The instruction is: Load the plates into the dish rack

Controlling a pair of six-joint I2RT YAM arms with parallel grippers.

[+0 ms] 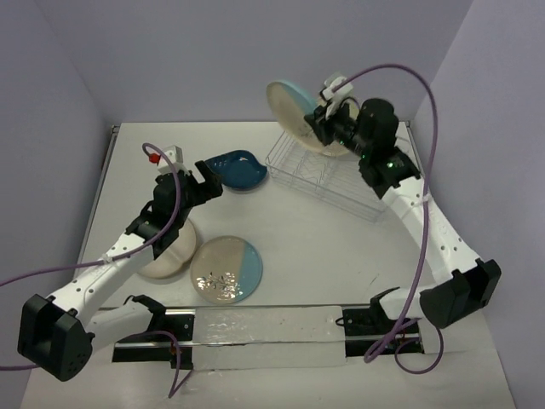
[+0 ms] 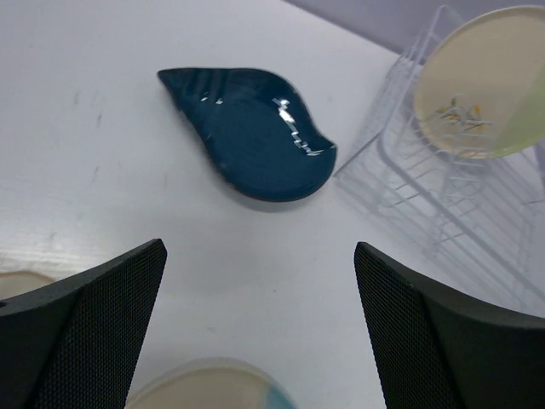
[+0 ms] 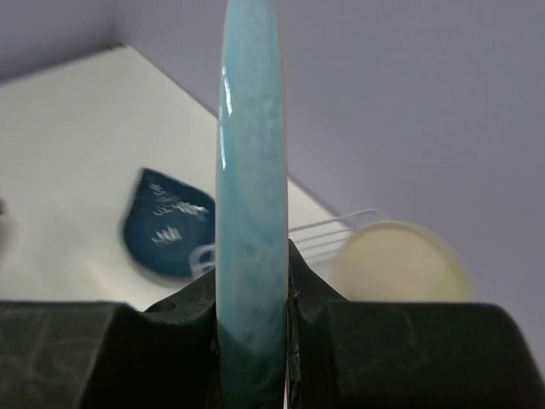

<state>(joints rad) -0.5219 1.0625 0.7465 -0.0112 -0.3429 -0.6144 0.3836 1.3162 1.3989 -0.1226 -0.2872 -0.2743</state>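
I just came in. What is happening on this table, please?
The right pincer is shut on the rim of a pale blue and cream plate and holds it raised near the white wire dish rack. A cream and pale green plate already stands in the rack. The left pincer is open and empty, close to the dark blue leaf-shaped dish. A second blue and cream plate and a cream plate, partly under the left arm, lie on the table.

The left arm [image 1: 119, 251] reaches from the near-left corner of the bench [image 1: 324, 247] toward its centre, left gripper [image 1: 209, 181] low with jaws spread wide, while the right arm [image 1: 426, 221] extends from the near-right corner toward the far edge, with the right gripper [image 1: 317, 123] raised and clamped on the rim of a plate [image 1: 288, 104].
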